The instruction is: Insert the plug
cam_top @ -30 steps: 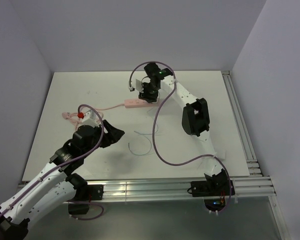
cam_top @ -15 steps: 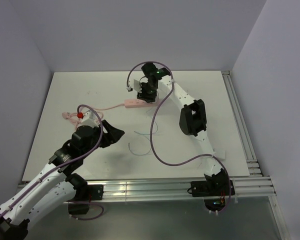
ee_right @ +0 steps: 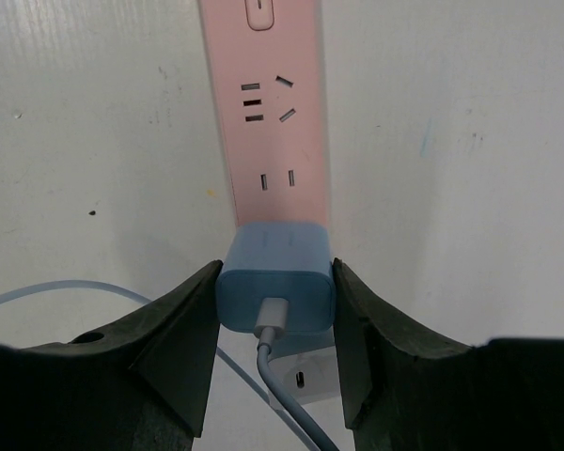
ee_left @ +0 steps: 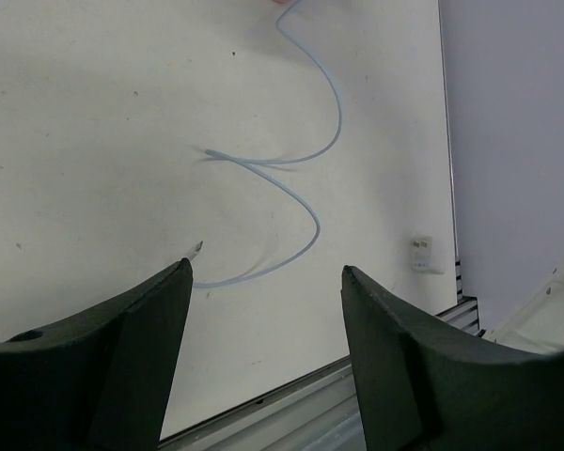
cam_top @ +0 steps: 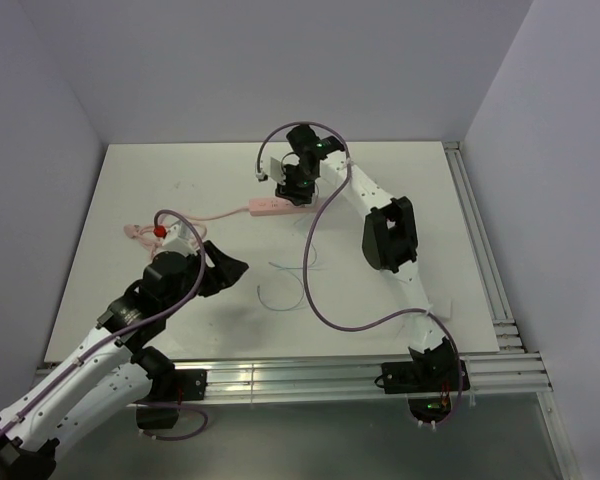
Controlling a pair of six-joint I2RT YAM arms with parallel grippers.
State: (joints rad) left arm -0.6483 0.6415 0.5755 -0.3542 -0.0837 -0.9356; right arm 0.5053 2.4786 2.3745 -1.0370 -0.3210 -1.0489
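My right gripper (ee_right: 274,272) is shut on the light-blue plug (ee_right: 275,282), one finger pressed to each side. The plug sits over the near end of the pink power strip (ee_right: 268,113), whose free sockets show beyond it. I cannot tell whether its prongs are in a socket. Its pale cable (ee_right: 263,366) leaves the plug's back face towards me. In the top view the right gripper (cam_top: 295,185) points down on the strip (cam_top: 270,206) at the back middle, hiding the plug. My left gripper (ee_left: 268,272) is open and holds nothing, well above the table near the looping cable (ee_left: 301,202).
The strip's pink cord (cam_top: 210,215) runs left to a pink bundle beside my left arm. The pale cable (cam_top: 290,285) loops across the table's middle, its free end (ee_left: 197,248) lying loose. A small white piece (ee_left: 420,254) lies by the front rail (cam_top: 330,375).
The right wrist shifted slightly left and came back over the strip, still gripping the plug. The left arm has not moved.
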